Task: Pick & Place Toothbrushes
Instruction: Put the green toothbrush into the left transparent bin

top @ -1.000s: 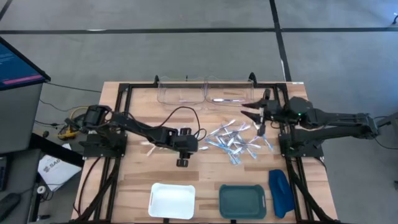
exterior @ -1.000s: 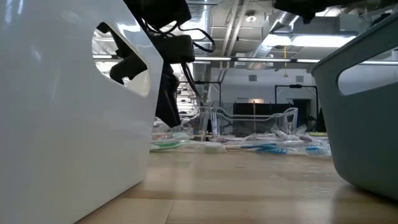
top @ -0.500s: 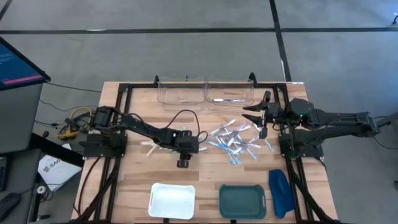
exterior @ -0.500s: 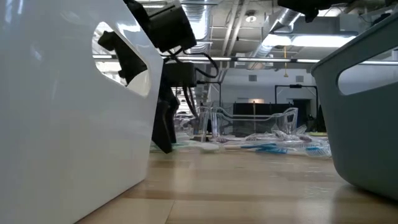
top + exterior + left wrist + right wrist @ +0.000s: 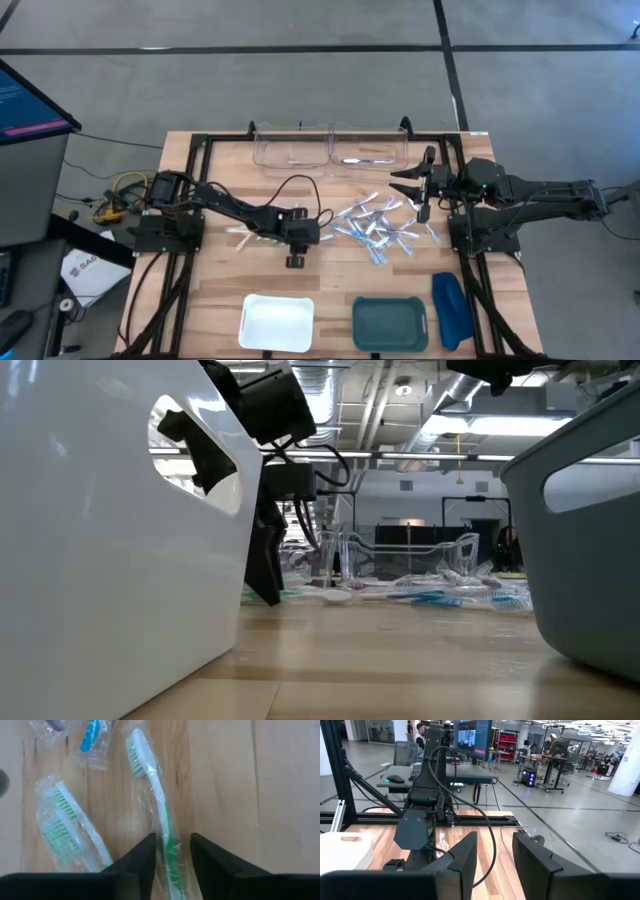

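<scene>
Wooden slatted table (image 5: 220, 290), lower centre: white tray (image 5: 276, 322) and teal tray (image 5: 389, 322) both unfilled. Mid-frame, wrapped toothbrushes (image 5: 378, 225) lie scattered (one already in the right clear bin). Left gripper (image 5: 171, 851) narrowly straddles a green-and-white toothbrush (image 5: 161, 817), grip unconfirmed; right gripper (image 5: 417, 186) hovers part-open, holding nothing.

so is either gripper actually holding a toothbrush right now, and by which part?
The left gripper straddles the green-and-white toothbrush at its green handle, fingers close on both sides; whether they pinch it cannot be told. The right gripper is open in the air, empty.
</scene>
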`<state>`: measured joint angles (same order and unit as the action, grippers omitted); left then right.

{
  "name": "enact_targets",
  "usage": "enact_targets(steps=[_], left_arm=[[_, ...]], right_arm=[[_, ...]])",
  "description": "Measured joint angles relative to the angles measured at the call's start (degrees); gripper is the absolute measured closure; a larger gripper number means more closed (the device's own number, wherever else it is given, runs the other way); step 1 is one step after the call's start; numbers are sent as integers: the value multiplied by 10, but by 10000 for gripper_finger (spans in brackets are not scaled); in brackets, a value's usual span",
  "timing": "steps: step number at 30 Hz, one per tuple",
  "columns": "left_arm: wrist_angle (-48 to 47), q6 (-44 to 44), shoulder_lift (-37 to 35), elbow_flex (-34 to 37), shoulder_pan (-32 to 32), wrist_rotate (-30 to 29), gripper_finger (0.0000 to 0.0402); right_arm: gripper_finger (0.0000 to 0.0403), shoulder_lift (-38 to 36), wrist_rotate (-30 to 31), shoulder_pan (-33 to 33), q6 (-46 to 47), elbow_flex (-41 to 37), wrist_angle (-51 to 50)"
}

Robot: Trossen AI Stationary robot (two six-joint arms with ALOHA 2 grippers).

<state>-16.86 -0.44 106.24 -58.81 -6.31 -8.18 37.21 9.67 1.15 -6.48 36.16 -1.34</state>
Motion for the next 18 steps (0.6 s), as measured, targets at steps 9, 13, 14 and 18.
enact_targets(steps=[9,13,14,18], left_arm=[[-15,-2,-11,1,-11,5,384],[-26,-12,-51,0,-19,-10,388],[-25,-14,-67,0,-20,-12,391],[-29,-13,-144,0,-19,-41,392]], right_arm=[[284,0,0,0,-1,0,0],[284,0,0,0,-1,0,1],[284,0,0,0,-1,0,1],[284,0,0,0,-1,0,1]])
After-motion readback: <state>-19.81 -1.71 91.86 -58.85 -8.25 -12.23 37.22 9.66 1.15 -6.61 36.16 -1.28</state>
